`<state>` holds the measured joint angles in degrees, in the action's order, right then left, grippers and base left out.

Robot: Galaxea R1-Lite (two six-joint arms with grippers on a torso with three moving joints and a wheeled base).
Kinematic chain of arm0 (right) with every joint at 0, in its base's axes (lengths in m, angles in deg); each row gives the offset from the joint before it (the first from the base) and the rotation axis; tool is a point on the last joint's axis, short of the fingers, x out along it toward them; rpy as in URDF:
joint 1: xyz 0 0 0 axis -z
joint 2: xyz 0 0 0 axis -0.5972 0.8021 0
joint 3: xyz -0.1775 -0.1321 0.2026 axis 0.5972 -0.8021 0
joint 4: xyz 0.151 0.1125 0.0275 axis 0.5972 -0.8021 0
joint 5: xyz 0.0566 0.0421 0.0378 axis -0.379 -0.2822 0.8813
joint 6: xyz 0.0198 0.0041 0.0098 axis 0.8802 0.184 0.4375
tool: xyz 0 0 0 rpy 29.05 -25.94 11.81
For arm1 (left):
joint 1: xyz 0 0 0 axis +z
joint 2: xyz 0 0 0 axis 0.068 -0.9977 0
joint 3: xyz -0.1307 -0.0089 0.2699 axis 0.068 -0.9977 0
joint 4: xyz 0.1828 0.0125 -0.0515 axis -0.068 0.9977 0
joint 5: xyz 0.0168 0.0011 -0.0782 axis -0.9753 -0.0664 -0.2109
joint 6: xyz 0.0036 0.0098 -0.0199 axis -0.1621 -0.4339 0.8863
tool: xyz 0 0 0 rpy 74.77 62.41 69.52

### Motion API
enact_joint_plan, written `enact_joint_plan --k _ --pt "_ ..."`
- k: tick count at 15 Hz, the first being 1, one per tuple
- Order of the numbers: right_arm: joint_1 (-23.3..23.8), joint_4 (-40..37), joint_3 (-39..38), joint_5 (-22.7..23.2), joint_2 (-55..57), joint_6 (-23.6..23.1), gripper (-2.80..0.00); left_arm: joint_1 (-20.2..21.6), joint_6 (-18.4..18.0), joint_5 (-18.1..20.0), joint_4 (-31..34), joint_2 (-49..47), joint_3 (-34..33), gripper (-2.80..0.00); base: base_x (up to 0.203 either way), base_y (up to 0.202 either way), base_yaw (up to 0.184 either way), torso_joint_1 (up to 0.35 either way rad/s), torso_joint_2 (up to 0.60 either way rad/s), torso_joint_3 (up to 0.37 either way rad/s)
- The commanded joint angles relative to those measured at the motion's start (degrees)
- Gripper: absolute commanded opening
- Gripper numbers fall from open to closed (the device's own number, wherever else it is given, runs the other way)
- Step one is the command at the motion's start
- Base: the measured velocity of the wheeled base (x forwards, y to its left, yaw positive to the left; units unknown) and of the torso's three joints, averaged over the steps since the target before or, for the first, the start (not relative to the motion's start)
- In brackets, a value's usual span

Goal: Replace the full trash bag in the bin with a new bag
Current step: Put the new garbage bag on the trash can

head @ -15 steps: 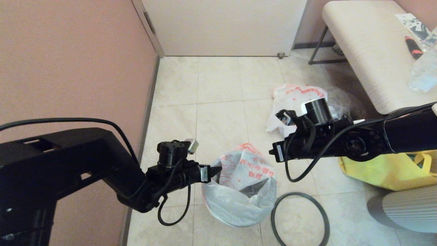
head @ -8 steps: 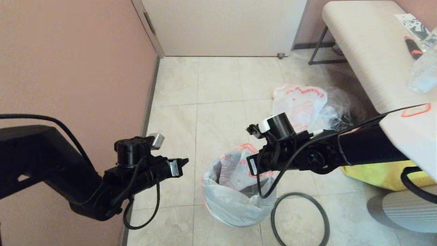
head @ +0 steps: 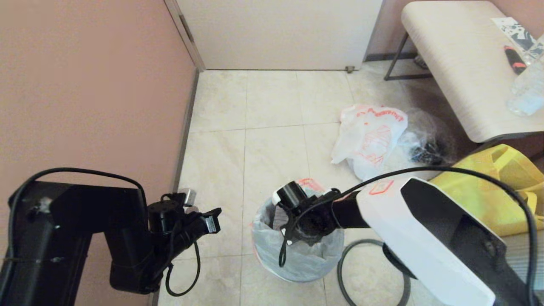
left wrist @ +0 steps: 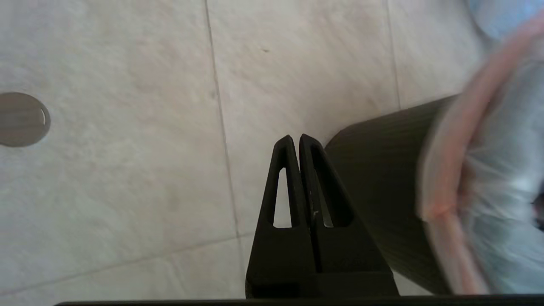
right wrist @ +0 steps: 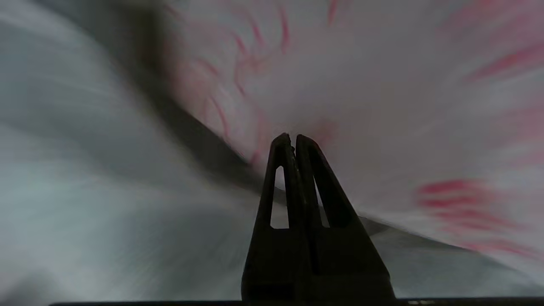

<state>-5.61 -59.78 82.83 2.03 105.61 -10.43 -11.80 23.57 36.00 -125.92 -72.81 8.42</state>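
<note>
Soft, even indoor light fills the head view, warm on the floor tiles [head: 272, 114] and wall, with faint shadows under the surface [head: 463, 63] at right. The right wrist view is heavily motion-blurred: the new bag [right wrist: 382, 106] smears into grey and pink streaks. In the left wrist view the bin [left wrist: 382, 191] edge blurs, while the tiles stay fairly sharp.
</note>
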Motion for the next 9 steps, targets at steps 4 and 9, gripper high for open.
enact_joint_plan --k 4,9 --pt "2.17 2.04 3.34 -2.73 16.14 -8.85 -2.8 0.08 0.2 -0.34 -0.51 -3.73 2.55 -2.8 0.0 0.0 0.0 0.0 0.0 0.0" --pt "6.63 11.5 3.43 -1.65 17.92 -26.28 -2.8 -0.27 0.06 -0.15 -0.51 -3.58 2.36 -2.8 0.0 0.0 0.0 0.0 0.0 0.0"
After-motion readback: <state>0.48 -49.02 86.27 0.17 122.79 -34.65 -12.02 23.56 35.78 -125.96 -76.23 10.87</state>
